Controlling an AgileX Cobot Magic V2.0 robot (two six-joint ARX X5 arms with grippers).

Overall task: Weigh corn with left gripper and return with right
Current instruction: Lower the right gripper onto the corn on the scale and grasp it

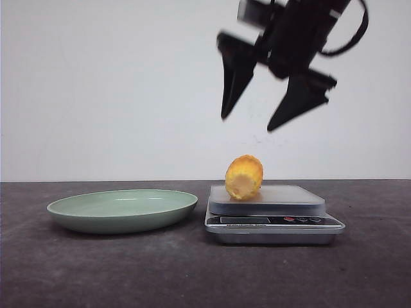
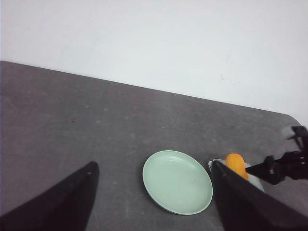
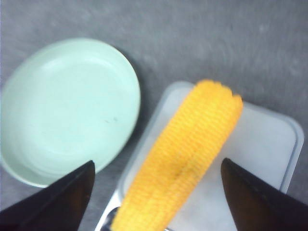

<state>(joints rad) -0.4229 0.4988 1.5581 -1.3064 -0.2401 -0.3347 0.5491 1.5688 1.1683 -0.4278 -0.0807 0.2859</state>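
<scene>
The right gripper [image 1: 249, 124] is held spread wide and empty in the upper right of the front view, tilted, directly above the corn [image 1: 244, 177]. The corn lies on the kitchen scale [image 1: 273, 213], beside the green plate [image 1: 122, 210]. The left gripper [image 2: 153, 202] is likewise held apart, empty.

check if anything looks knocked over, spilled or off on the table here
Nothing stands out. The stubby orange-yellow corn cob lies on its side on the silver digital scale, toward the edge nearest the empty pale green plate, which sits flat beside it. The black right end effector hangs open above the cob, touching nothing.
</scene>
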